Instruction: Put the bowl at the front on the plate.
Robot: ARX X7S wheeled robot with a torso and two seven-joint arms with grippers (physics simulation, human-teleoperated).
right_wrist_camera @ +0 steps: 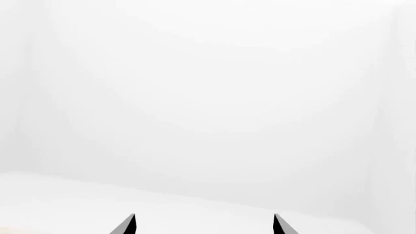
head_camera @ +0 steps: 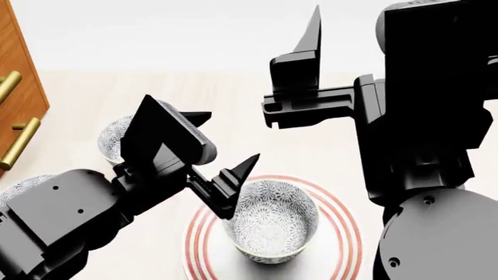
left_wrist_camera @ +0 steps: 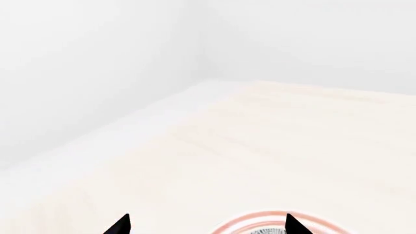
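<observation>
Blue-grey floral bowl (head_camera: 274, 224); white plate (head_camera: 346, 233), seemingly red-ringed.

Pale tabletop (head_camera: 327, 93): plate (head_camera: 346, 233) seen at lower centre, a second bowl (head_camera: 116, 137) at mid-left, a third (head_camera: 23, 185) at left edge.

Bright flat even light, washed-out pale surfaces, faint shadows, sharp renders

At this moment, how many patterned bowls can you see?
3. One bowl sits on the plate, beside the left tool. A second bowl is behind the left arm, a third bowl at the left edge. The arms may hide more.
</observation>
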